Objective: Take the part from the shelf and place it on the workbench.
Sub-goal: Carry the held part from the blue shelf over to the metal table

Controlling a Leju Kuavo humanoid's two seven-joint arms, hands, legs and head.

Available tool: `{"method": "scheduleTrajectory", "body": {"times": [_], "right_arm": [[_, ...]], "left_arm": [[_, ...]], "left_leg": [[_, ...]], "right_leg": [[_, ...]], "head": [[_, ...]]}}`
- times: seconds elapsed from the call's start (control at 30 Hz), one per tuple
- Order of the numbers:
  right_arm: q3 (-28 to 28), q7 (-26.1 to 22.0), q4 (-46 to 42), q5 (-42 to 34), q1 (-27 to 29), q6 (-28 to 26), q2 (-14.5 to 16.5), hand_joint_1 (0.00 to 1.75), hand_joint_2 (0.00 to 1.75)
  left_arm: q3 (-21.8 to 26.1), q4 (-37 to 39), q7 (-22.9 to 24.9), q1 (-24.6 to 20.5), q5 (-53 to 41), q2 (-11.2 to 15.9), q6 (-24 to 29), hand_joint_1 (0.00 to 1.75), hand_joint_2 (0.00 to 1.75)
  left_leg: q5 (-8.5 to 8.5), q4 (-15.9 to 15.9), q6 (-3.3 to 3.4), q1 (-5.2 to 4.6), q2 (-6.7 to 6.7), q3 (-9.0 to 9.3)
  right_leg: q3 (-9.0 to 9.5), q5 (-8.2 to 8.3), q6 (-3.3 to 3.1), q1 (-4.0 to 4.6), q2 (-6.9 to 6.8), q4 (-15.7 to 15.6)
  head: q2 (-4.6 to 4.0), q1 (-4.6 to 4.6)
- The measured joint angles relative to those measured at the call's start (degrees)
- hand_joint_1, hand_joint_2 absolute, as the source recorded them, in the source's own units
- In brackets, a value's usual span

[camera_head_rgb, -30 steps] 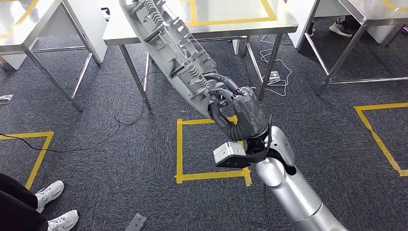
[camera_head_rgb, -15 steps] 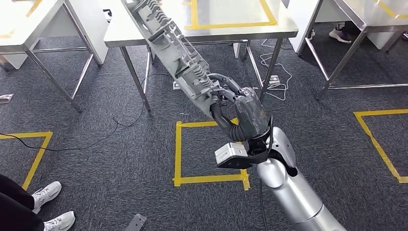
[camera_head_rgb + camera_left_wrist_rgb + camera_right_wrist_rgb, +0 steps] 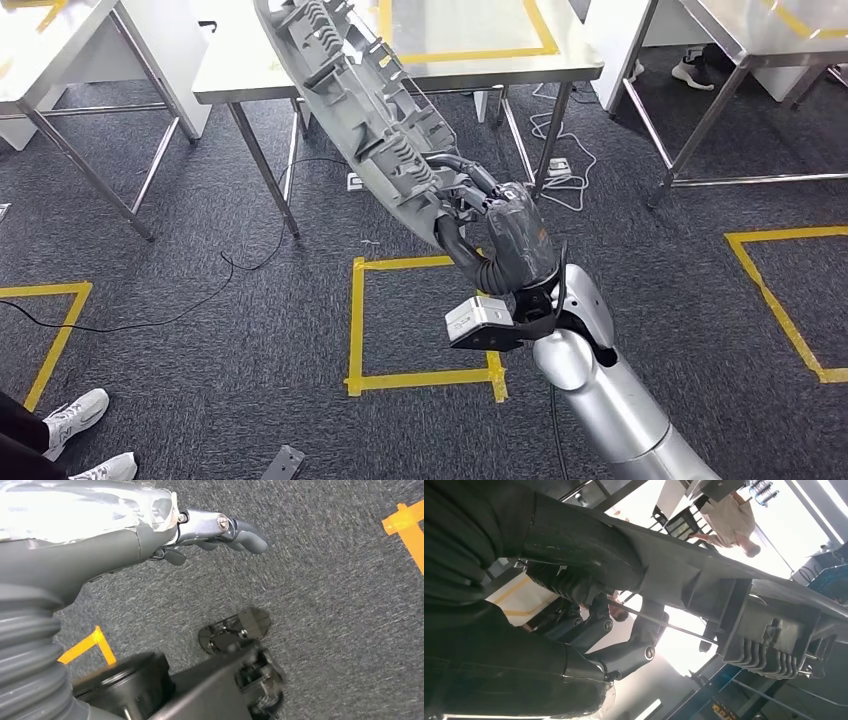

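Observation:
A long grey ribbed plastic part (image 3: 350,90) slants up and to the left in the head view, its upper end over the steel workbench (image 3: 470,65) marked with yellow tape. My right hand (image 3: 478,212) grips the part's lower end, with the arm raised in front of me. In the right wrist view the fingers (image 3: 624,655) wrap under the part (image 3: 724,595). My left hand (image 3: 220,530) hangs over grey carpet, fingers apart and holding nothing.
More steel tables stand at the left (image 3: 60,40) and right (image 3: 760,40). Cables and a power strip (image 3: 560,165) lie under the workbench. Yellow tape squares (image 3: 355,320) mark the carpet. A person's white shoes (image 3: 75,415) are at bottom left, with a small metal bracket (image 3: 283,462) nearby.
The whole picture has shifted left, so the camera has moved. My right hand keeps its grip on the part, which leans the same way.

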Motion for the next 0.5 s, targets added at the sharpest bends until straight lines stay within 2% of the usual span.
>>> {"method": "scheduleTrajectory", "body": {"times": [0.03, 0.07, 0.13, 0.17, 0.2, 0.27, 0.3, 0.33, 0.37, 0.4, 0.43, 0.47, 0.5], "right_arm": [[-0.02, -0.01, 0.00, -0.01, 0.01, 0.00, 0.00, 1.75, 1.75], [-0.05, -0.02, -0.02, -0.01, 0.00, 0.00, 0.01, 1.75, 1.75], [-0.17, 0.01, -0.17, 0.01, 0.12, 0.00, 0.00, 1.75, 1.75], [-0.22, 0.03, -0.24, 0.01, 0.13, 0.00, -0.04, 1.75, 1.75], [-0.27, 0.04, -0.28, 0.00, 0.15, 0.00, -0.10, 1.75, 1.75], [-0.30, 0.03, -0.27, -0.03, 0.16, 0.00, -0.26, 1.75, 1.75], [-0.31, 0.02, -0.27, -0.04, 0.21, 0.00, -0.34, 1.75, 1.75], [-0.31, 0.02, -0.27, -0.04, 0.27, 0.00, -0.42, 1.75, 1.75], [-0.30, 0.02, -0.27, -0.04, 0.31, 0.00, -0.49, 1.75, 1.75], [-0.30, 0.02, -0.27, -0.04, 0.33, 0.00, -0.54, 1.75, 1.75], [-0.30, 0.02, -0.26, -0.03, 0.35, 0.00, -0.58, 1.75, 1.75], [-0.27, 0.01, -0.26, -0.02, 0.35, 0.00, -0.60, 1.75, 1.75], [-0.27, 0.01, -0.26, -0.02, 0.35, 0.00, -0.60, 1.75, 1.75]], "left_arm": [[0.03, -0.01, 0.00, -0.04, -0.03, 0.12, 0.04, 0.00, 1.75], [0.07, -0.03, 0.00, -0.06, -0.07, 0.21, 0.07, 0.00, 1.75], [0.13, -0.06, 0.01, -0.05, -0.18, 0.30, 0.10, 0.00, 1.75], [0.15, -0.06, 0.01, -0.07, -0.25, 0.28, 0.10, 0.00, 1.75], [0.16, -0.07, 0.01, -0.11, -0.32, 0.15, 0.09, 0.00, 1.75], [0.16, -0.07, 0.00, -0.26, -0.39, -0.20, 0.02, 0.00, 1.75], [0.16, -0.07, 0.01, -0.26, -0.40, -0.36, -0.02, 0.00, 1.75], [0.16, -0.07, 0.01, -0.23, -0.42, -0.47, -0.05, 0.00, 1.75], [0.16, -0.07, 0.02, -0.20, -0.43, -0.55, -0.05, 0.00, 1.75], [0.16, -0.07, 0.02, -0.20, -0.43, -0.61, -0.05, 0.00, 1.75], [0.16, -0.07, 0.02, -0.23, -0.43, -0.63, -0.05, 0.00, 1.75], [0.16, -0.06, 0.03, -0.28, -0.42, -0.63, -0.05, 0.00, 1.75], [0.16, -0.06, 0.04, -0.28, -0.42, -0.61, -0.05, 0.00, 1.75]], "left_leg": [[-0.22, -0.93, 0.59, -0.41, 0.11, 0.46], [-0.34, -1.61, 0.81, -0.71, 0.12, 0.75], [-0.02, -4.15, 0.97, -0.48, 0.10, 2.52], [0.29, -5.39, 0.93, -0.28, 0.06, 3.52], [0.53, -6.42, 0.80, -0.04, 0.02, 4.45], [0.32, -6.80, 0.49, -0.07, -0.17, 5.06], [0.05, -6.77, 0.25, -0.05, -0.28, 5.24], [-0.27, -6.68, -0.03, 0.02, -0.40, 5.46], [-0.66, -6.49, -0.36, 0.15, -0.51, 5.73], [-1.17, -6.10, -0.77, 0.33, -0.64, 5.97], [-1.81, -5.51, -1.26, 0.49, -0.76, 6.07], [-2.50, -4.72, -1.77, 0.49, -0.86, 5.97], [-3.06, -4.07, -2.21, 0.44, -0.92, 5.79]], "right_leg": [[0.01, -0.06, 0.20, -0.22, -0.06, -0.20], [0.08, -0.03, 0.47, -0.27, -0.12, -0.52], [0.19, -0.18, 0.83, -0.23, -0.42, -0.71], [-0.20, -0.57, 0.88, -0.12, -0.54, 0.21], [-1.32, -1.36, 0.86, -0.06, -0.62, 2.36], [-5.48, -3.57, 0.99, -0.26, -0.63, 9.38], [-7.61, -4.18, 1.32, -0.41, -0.64, 12.39], [-8.90, -3.89, 1.88, -0.62, -0.65, 13.62], [-9.03, -2.57, 2.63, -0.85, -0.67, 12.60], [-7.97, -0.43, 3.47, -1.10, -0.70, 9.34], [-6.45, 1.63, 4.04, -1.32, -0.77, 5.41], [-5.01, 3.14, 4.13, -1.46, -0.76, 2.06], [-4.09, 3.91, 3.75, -1.48, -0.75, 0.03]], "head": [[0.00, 0.03], [0.00, 0.03], [0.00, -0.16], [-0.01, -0.10], [0.00, -0.04], [0.00, 0.03], [0.01, 0.03], [0.01, 0.02], [0.01, 0.01], [0.01, 0.03], [0.01, 0.05], [0.00, 0.10], [0.00, 0.12]]}}
